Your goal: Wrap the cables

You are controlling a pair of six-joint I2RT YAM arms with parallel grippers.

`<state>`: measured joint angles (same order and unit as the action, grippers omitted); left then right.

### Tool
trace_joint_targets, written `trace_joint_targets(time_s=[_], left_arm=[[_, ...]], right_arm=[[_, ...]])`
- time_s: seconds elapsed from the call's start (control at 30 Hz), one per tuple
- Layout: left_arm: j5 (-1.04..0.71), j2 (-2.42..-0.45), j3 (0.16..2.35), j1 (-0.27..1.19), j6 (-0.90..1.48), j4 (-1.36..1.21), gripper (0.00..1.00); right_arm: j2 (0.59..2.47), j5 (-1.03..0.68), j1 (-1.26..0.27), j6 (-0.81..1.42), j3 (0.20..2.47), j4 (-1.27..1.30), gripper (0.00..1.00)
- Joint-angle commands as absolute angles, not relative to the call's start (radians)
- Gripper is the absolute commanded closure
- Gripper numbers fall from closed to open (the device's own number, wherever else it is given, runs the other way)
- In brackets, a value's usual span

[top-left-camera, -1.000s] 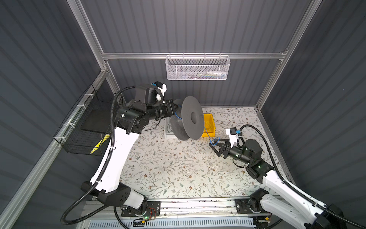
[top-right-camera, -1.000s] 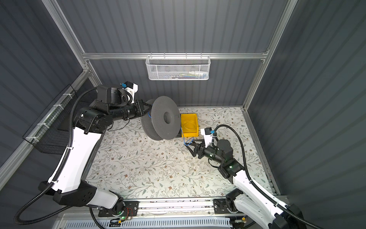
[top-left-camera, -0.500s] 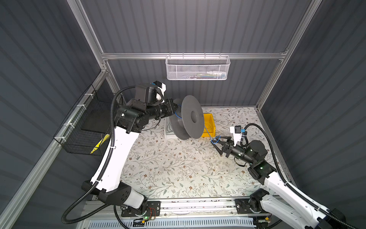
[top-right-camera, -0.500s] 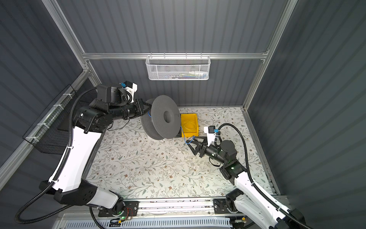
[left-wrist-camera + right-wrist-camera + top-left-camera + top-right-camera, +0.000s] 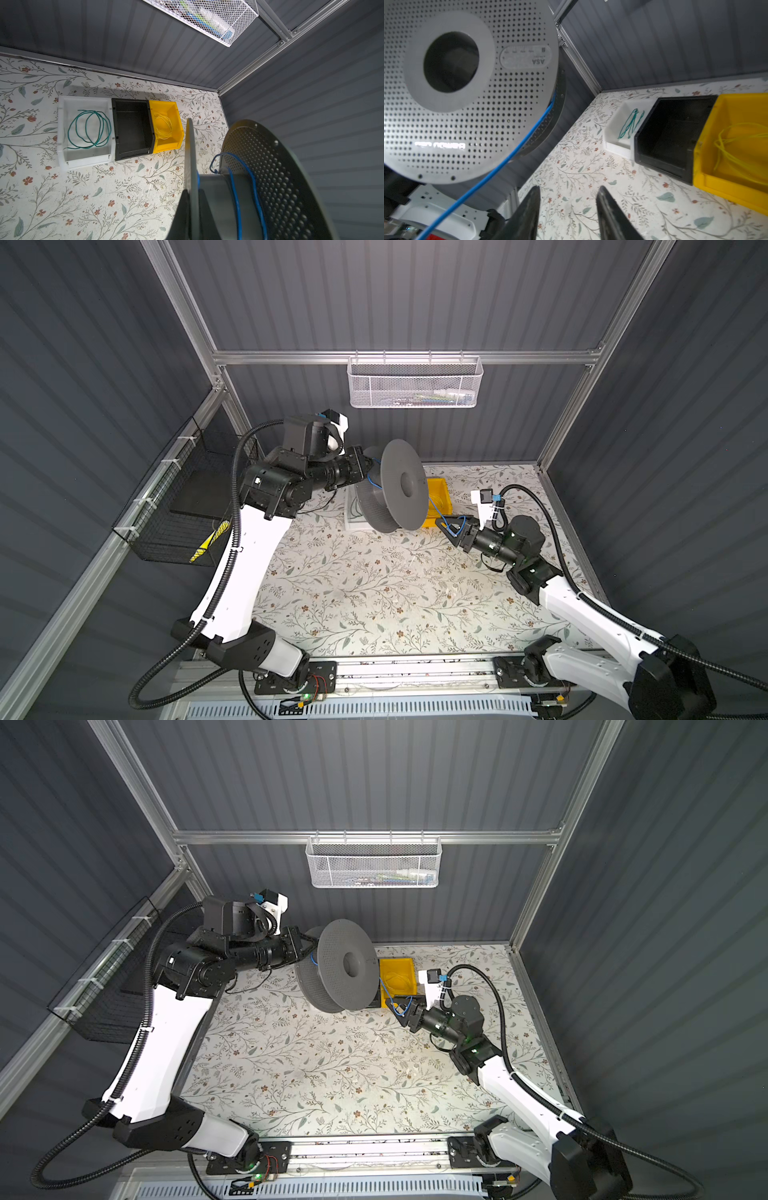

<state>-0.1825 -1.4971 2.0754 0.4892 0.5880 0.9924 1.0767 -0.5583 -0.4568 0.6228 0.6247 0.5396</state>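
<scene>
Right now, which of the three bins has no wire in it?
The black bin in the middle: its floor shows bare, while the white bin holds a green wire and the yellow bin a yellow wire.

Take the white mesh basket [image 5: 413, 385] as your mark: it hangs from the aluminium rail [image 5: 270, 357] that crosses the rear wall [image 5: 415, 290], and dark grey ribbed panels [image 5: 685, 406] like that wall close you in on both sides of it. Below the basket lies the tabletop [image 5: 365, 593], pale and printed with leafy sprigs and small red flowers, brightest along the edge farthest from the basket. Well to the basket's left and lower, a black wire crate [image 5: 153, 539] hangs from the side frame.
</scene>
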Motion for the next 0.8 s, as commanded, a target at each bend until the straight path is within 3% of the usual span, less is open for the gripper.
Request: trace_joint_targets(time_s=[0.0, 0.2, 0.53, 0.77], left_arm=[[-0.198, -1.486, 2.116, 0.486, 0.599, 0.942, 1.00], [-0.173, -1.473, 2.112, 0.486, 0.598, 0.936, 1.00], [-0.089, -1.445, 2.070, 0.486, 0.654, 0.888, 1.00], [0.099, -1.402, 1.997, 0.486, 0.728, 0.818, 1.00]], right_arm=[[1.079, -0.570, -0.455, 0.633, 0.646, 0.586, 0.75], [1.031, -0.537, -0.454, 0.615, 0.638, 0.470, 1.00], [0.934, -0.486, -0.456, 0.436, 0.716, -0.142, 1.00], [0.936, -0.567, -0.547, 0.403, 0.784, -0.469, 1.00]])
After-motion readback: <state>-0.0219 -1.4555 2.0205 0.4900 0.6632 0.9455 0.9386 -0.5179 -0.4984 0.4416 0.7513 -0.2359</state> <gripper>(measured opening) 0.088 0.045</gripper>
